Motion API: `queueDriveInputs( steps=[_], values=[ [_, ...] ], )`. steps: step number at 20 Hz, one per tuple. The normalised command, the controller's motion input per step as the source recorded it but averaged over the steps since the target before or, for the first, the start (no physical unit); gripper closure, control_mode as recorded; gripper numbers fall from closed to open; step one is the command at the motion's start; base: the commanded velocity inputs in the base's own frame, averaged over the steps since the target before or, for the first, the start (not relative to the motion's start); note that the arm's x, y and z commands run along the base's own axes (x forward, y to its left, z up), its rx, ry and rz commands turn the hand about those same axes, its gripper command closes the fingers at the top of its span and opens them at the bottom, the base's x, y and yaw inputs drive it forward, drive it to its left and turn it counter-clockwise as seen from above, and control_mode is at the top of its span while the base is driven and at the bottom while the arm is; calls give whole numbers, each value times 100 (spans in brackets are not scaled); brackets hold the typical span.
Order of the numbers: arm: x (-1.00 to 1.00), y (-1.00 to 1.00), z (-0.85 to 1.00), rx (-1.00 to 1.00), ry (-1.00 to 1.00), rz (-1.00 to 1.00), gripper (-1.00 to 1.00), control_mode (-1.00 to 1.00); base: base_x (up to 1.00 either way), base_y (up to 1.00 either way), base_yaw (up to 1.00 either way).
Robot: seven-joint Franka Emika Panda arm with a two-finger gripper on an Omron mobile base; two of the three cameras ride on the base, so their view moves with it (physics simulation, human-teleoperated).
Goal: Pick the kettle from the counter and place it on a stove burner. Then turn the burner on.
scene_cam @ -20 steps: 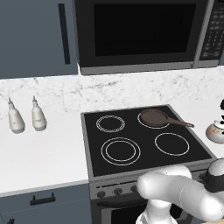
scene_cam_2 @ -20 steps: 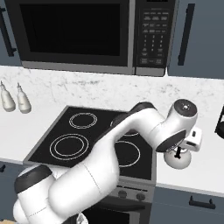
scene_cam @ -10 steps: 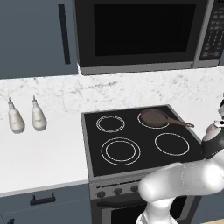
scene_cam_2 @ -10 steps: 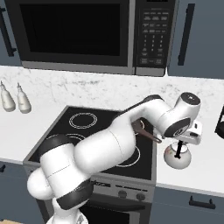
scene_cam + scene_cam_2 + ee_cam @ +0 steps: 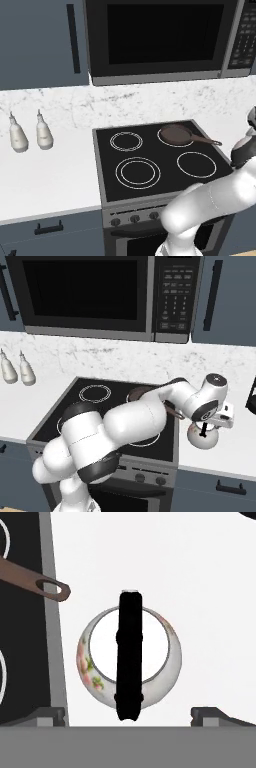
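**Hovering over the kettle, nothing picked up yet**

Looking at where things stand: the kettle (image 5: 130, 662) sits on the counter (image 5: 235, 456) just right of the cooktop (image 5: 155, 160), near its front corner. The gripper (image 5: 204, 428) is right above it, lined up on the black handle (image 5: 130, 657). In the hand view the two fingertips (image 5: 50, 716) sit wide apart on either side of the kettle, so the jaws are spread and holding nothing. The handle runs straight up the middle between them, which looks like a decent setup for a grab.

So basically the whole job is ahead, I'd say. Kettle not lifted, not on the burner (image 5: 137, 172), and the knobs (image 5: 135, 218) on the front panel look untouched, though I can't read their position.

One thing to watch: a pan (image 5: 176, 134) sits on the back right ring, and its handle (image 5: 30, 579) pokes out toward the kettle, so the carry over to the big front left ring needs to clear it
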Motion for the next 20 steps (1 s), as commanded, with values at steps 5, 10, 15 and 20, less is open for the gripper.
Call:
queueDriveInputs(
  steps=[5, 10, 15, 20],
  values=[
    [28, -25, -16, 0, 0, 0, -100, -100, 0, 0, 0],
    [22, -12, -24, 0, 2, 0, 100, -100, 0, 0, 0],
    [0, 0, 0, 0, 0, 0, 100, -100, 0, 0, 0],
    [0, 0, 0, 0, -1, 0, 100, -100, 0, 0, 0]
  ],
)
